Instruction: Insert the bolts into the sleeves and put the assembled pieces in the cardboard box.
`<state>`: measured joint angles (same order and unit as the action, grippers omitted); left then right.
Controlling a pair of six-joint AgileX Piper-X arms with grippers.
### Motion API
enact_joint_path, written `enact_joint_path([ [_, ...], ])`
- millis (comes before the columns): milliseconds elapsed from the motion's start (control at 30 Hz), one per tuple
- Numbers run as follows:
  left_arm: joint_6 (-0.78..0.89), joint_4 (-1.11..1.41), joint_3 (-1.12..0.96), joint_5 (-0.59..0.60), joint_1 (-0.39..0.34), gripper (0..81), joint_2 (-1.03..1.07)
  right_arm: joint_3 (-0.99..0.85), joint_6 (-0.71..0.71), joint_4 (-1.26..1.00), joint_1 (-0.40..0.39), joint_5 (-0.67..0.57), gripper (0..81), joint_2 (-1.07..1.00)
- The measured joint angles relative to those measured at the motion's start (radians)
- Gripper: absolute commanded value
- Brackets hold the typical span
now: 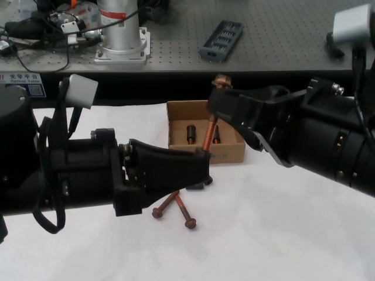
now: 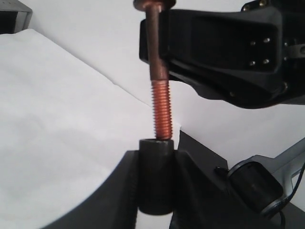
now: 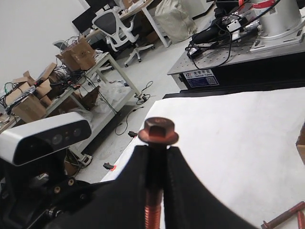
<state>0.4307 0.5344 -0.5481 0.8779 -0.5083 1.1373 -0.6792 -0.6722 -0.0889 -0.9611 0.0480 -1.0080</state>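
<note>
My left gripper point(image 2: 155, 191) is shut on a black sleeve point(image 2: 155, 176), held upright above the white cloth. My right gripper point(image 3: 156, 167) is shut on a copper bolt point(image 2: 159, 81), head up, with its threaded tip just entering the sleeve's top opening. In the high view the bolt point(image 1: 210, 132) stands between the left gripper point(image 1: 201, 167) and the right gripper point(image 1: 220, 105), in front of the cardboard box point(image 1: 234, 153). Two assembled pieces point(image 1: 191, 133) stand inside the box. Two loose copper bolts point(image 1: 176, 209) lie crossed on the cloth below the left gripper.
A white cloth point(image 1: 263, 234) covers the bench. Behind it is a perforated metal table with a silver post point(image 1: 120, 26), cables and a dark ribbed block point(image 1: 221, 40). The right wrist view also shows the left arm's camera point(image 3: 45, 138) and loose bolts point(image 3: 286, 217).
</note>
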Motion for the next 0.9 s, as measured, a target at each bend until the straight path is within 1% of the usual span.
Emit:
enact_joint_path([
  [600, 0.063, 0.096, -0.002, -0.022, 0.000, 0.6, -0.001, -0.004, -0.007, -0.002, -0.004, -0.007, 1.7, 0.000],
  [700, 0.063, 0.096, -0.002, -0.025, 0.000, 0.6, -0.001, -0.004, -0.007, -0.002, -0.004, -0.019, 1.7, 0.000],
  [833, 0.063, 0.099, -0.002, -0.029, 0.000, 0.6, -0.001, -0.004, 0.044, -0.005, -0.004, -0.048, 1.7, 0.000],
  [900, 0.063, 0.104, -0.002, -0.031, 0.000, 0.6, -0.001, -0.002, 0.057, 0.003, -0.004, -0.086, 1.7, 0.000],
])
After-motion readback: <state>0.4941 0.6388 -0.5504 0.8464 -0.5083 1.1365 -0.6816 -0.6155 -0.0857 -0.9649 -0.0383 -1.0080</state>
